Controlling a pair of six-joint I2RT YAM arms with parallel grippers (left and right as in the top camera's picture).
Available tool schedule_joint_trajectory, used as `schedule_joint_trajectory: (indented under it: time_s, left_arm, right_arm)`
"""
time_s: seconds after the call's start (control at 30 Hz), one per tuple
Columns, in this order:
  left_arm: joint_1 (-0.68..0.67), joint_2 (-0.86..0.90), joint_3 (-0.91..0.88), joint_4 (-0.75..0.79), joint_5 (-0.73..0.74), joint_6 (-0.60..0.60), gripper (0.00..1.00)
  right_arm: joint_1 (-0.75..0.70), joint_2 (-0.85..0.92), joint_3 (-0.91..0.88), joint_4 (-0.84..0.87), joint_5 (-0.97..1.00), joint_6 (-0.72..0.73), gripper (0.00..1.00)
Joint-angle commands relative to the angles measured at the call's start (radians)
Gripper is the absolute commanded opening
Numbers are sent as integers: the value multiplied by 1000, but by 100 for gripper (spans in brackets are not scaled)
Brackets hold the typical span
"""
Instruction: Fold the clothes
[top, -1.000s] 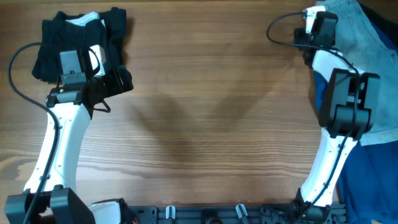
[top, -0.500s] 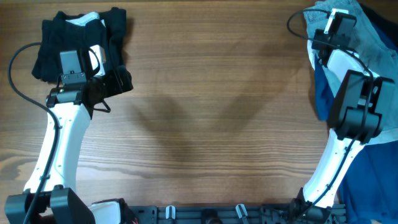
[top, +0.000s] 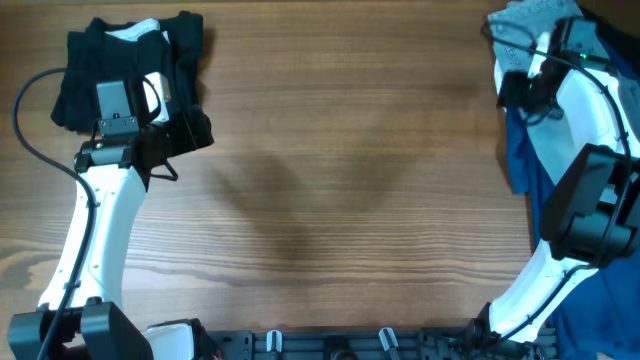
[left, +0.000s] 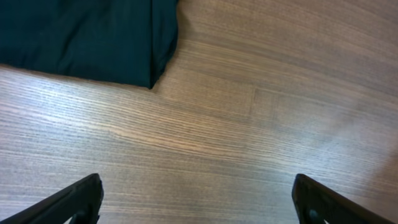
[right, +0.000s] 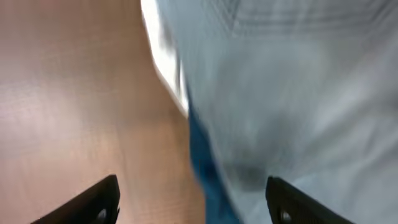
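Observation:
The pale light-blue denim shorts lie bunched at the table's far right corner, partly on a dark-blue garment. In the blurred right wrist view the shorts fill the right half. My right gripper hangs open and empty over the left edge of the shorts; its open fingers straddle the wood and the cloth edge. My left gripper is open and empty at the far left, beside the black garment; its fingers are wide apart above bare wood.
A folded black garment lies at the back left; its corner shows in the left wrist view. A large dark-blue garment lies at the right edge under the shorts and shows in the right wrist view. Wooden table.
My right arm has swung rightward and its gripper has moved toward me along the left edge of the shorts. The left arm has not moved.

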Motion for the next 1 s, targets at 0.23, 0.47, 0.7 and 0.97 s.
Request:
schedule_joint_trajectory:
  time_s: [0.23, 0.47, 0.7, 0.97]
  left_arm:
    - [3, 5, 16, 3, 9, 12, 99]
    - [3, 5, 16, -1, 8, 12, 100]
    - [3, 5, 16, -3, 8, 12, 100]
    - [3, 5, 16, -4, 8, 12, 100]
  right_arm:
    - [-3, -5, -13, -39, 161, -140, 77]
    - [-3, 0, -56, -8, 162, -142, 76]
    - [-37, 0, -97, 69, 162, -159, 60]
    - [-53, 28, -98, 85, 123, -158, 58]
